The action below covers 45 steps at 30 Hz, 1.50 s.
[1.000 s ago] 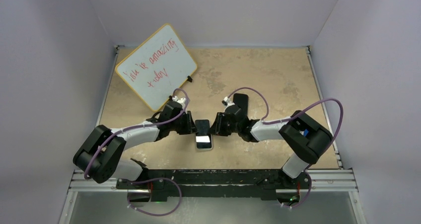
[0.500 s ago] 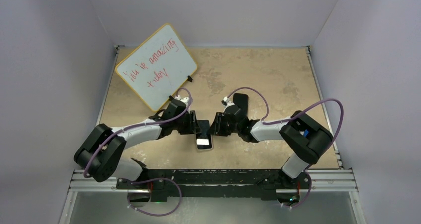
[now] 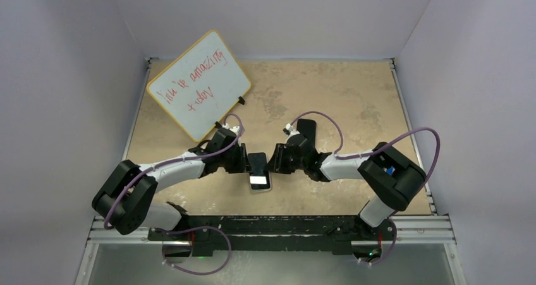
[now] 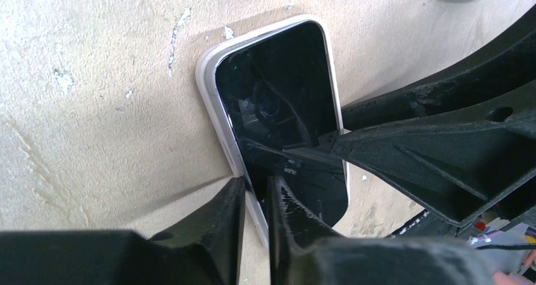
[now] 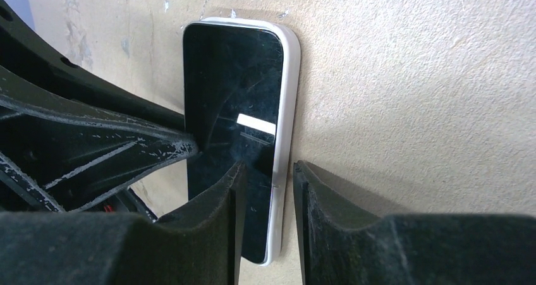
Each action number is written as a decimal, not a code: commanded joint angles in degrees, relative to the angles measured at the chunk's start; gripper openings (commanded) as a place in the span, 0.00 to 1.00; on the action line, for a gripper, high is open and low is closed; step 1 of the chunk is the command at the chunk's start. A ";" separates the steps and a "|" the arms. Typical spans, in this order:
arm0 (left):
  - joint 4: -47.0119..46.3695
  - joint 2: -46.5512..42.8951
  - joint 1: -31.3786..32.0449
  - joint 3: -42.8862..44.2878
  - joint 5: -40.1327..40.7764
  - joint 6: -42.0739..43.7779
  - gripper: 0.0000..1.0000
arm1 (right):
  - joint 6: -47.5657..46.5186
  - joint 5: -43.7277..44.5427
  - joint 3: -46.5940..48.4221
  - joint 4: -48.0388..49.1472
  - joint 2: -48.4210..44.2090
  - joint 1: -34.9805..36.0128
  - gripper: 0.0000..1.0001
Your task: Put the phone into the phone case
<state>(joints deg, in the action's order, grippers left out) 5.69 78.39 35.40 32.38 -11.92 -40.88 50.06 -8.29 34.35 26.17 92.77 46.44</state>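
The black-screened phone (image 3: pixel 259 171) lies face up in the whitish phone case (image 4: pixel 208 70) on the table between my two arms. It also shows in the left wrist view (image 4: pixel 278 108) and the right wrist view (image 5: pixel 231 83). The case rim (image 5: pixel 289 108) runs along the phone's side. My left gripper (image 3: pixel 248 160) stands on the left long edge. Its jaws (image 4: pixel 256 187) are nearly closed over the case rim, one finger on the screen. My right gripper (image 3: pixel 273 160) straddles the right long edge (image 5: pixel 268 171). One of its fingers is on the screen and the other is on the table, clear of the rim.
A yellow-framed whiteboard (image 3: pixel 199 86) with red writing leans at the back left. A small flat black object (image 3: pixel 308 127) lies just behind the right gripper. Walls close the table on the left, back and right.
My left gripper is still on the phone's left edge. The right gripper and the phone have barely moved.
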 commanded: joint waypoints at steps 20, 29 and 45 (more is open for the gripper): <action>-2.20 4.67 0.18 -3.84 -1.02 -2.97 0.04 | 1.83 -2.41 -0.93 2.79 1.05 0.03 0.35; 1.50 -4.04 -2.96 0.44 -2.22 -1.01 0.30 | 3.06 -1.82 -2.09 3.09 -0.47 -0.02 0.43; 0.38 1.37 -3.21 -1.14 -1.97 -0.34 0.05 | 8.22 -8.53 -0.94 11.64 0.97 -0.01 0.58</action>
<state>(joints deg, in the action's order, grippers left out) 4.27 78.65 32.58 31.09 -15.31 -42.85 55.99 -12.38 32.53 32.93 93.43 45.80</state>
